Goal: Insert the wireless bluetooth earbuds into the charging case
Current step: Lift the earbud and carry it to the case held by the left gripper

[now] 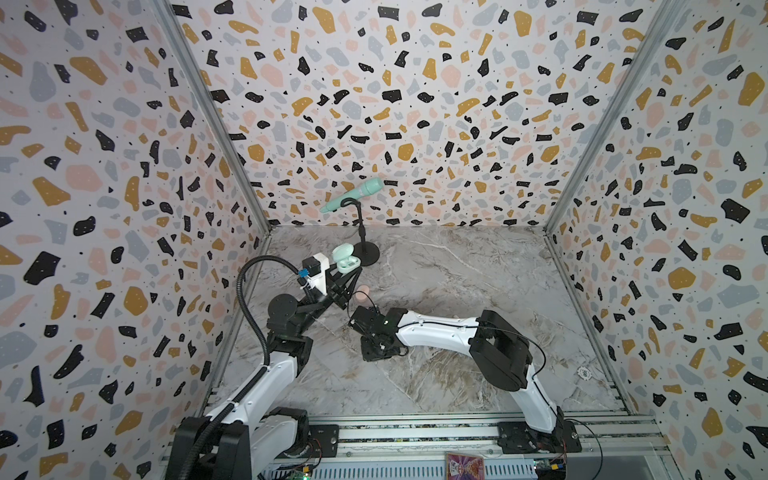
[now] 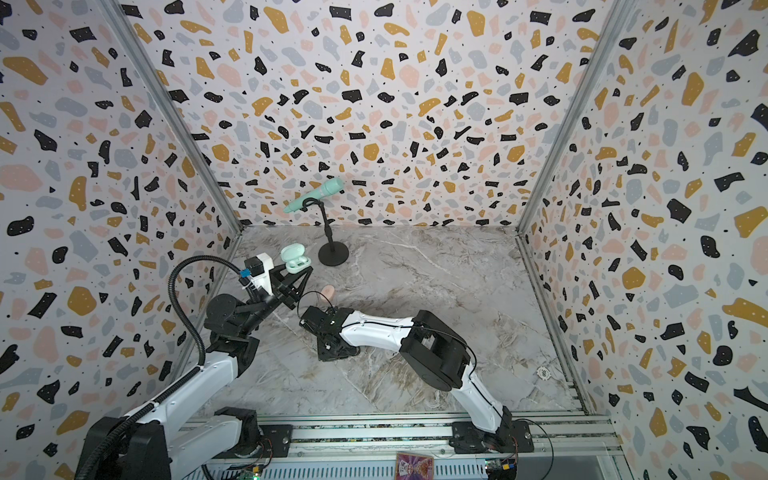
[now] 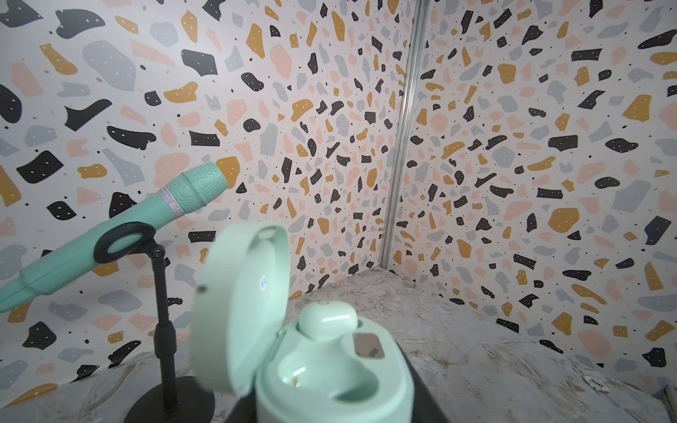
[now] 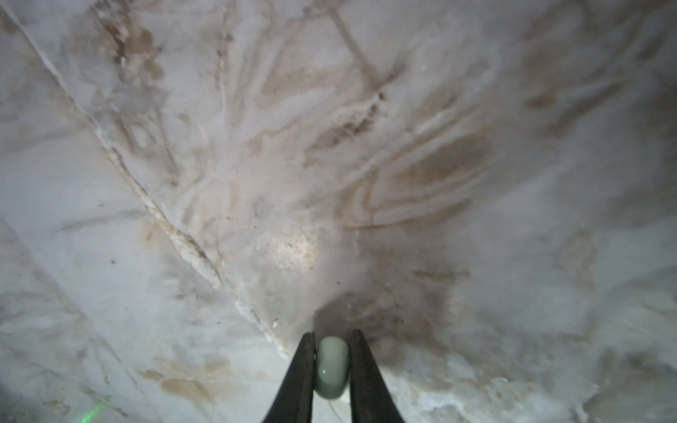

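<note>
My left gripper [image 1: 348,271] is shut on the pale mint charging case [image 1: 345,258] and holds it above the marble table at the back left, lid open. In the left wrist view one mint earbud [image 3: 327,322] sits in the case [image 3: 329,399], beside an empty socket [image 3: 322,381]. The right gripper [image 4: 331,335] points down at the table left of centre. Its black fingers [image 4: 298,370] are shut on another mint earbud [image 4: 331,366], low over the marble. In both top views the right wrist [image 1: 376,332] hides that earbud.
A mint microphone [image 1: 352,194] rests on a black stand [image 1: 366,253] just behind the held case. A pale pink rounded thing [image 1: 362,293] lies on the table between the two grippers. A white poker chip [image 1: 584,372] lies near the right wall.
</note>
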Motion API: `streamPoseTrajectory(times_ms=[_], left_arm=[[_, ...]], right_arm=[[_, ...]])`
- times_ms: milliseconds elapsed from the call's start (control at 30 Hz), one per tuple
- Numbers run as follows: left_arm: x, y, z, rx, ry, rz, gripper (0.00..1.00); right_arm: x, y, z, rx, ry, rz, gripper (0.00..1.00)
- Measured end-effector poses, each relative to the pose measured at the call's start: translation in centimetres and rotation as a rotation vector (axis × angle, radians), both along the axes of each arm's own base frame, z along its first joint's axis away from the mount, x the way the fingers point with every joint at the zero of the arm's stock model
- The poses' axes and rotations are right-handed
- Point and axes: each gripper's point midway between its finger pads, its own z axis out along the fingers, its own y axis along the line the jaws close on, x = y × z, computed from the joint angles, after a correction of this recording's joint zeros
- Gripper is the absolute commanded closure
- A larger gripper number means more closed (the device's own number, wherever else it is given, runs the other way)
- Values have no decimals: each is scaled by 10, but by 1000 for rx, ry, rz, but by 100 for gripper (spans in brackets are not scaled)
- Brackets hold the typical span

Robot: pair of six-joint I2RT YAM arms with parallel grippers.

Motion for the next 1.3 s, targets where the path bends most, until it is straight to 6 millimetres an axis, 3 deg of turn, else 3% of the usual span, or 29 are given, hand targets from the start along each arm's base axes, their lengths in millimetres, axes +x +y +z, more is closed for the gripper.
streamPoseTrajectory(times_ms=[200,400,900,1100,1300], left_arm=[[-3,-6,2,-21,-1,-41,70],[-10,-25,-3,-27,22,-116,70],[-37,-67,-6,-4,21,-262,68],[-47,-79,-6,5,12,-302,68],[-48,-83,-5,1,5,-309,67]], right_arm=[[-3,-25,19,30,-3,-18,82],[3,-44,58,111,-44,-49,81],[27,-108,195,419,-226,-125,81],[31,-111,229,497,-255,-91,81],[36,-103,297,634,-319,-32,81]])
